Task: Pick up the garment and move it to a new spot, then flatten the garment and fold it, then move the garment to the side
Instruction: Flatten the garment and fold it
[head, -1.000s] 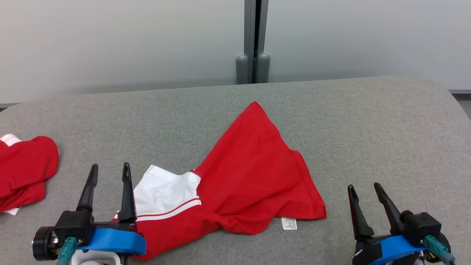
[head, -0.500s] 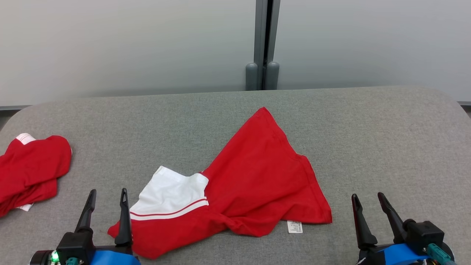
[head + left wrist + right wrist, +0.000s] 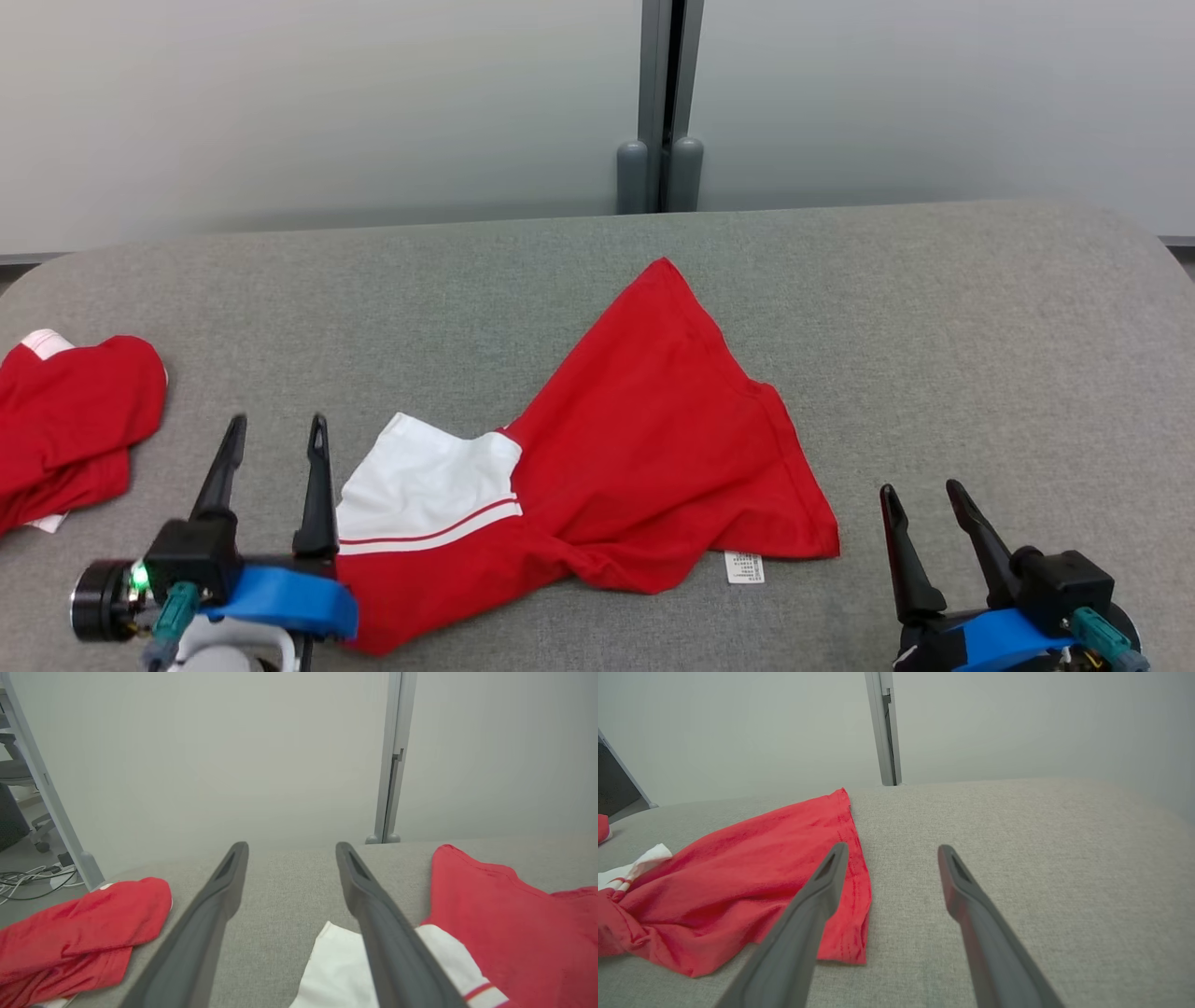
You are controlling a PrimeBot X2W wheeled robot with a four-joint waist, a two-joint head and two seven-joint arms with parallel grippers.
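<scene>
1. The only writing you have is on the small white tag (image 3: 744, 567) at the near right hem of the shirt (image 3: 653, 439). It carries a few lines of dark print, too small to read.
2. Your shirt lies crumpled in the middle of the counter (image 3: 980, 355), which is covered in grey cloth. It is red, with a white panel (image 3: 429, 485) at its near left crossed by a thin red stripe. One red corner points toward the wall (image 3: 327, 112), and the tag rests flat on the grey cloth.
3. Your left tool (image 3: 277, 422) sits low at the near left, its fingers pointing away toward the wall. The jaws stand wide with nothing between them. In the left wrist view its right finger crosses in front of the white panel's edge; you cannot tell whether it touches the cloth.
4. Your right tool (image 3: 920, 490) sits low at the near right, apart from the shirt, with its fingers leaning a little to the left. Its jaws are also wide and empty. In the right wrist view its left finger crosses in front of the red hem, and its right finger lies over bare counter.
5. Each wrist wears a blue band (image 3: 280, 602), and a green light (image 3: 140, 577) glows on the left one.
6. A second red garment (image 3: 75, 420) lies bunched at the counter's left edge, well apart from the shirt.
7. A grey post (image 3: 661, 93) splits the pale wall behind
</scene>
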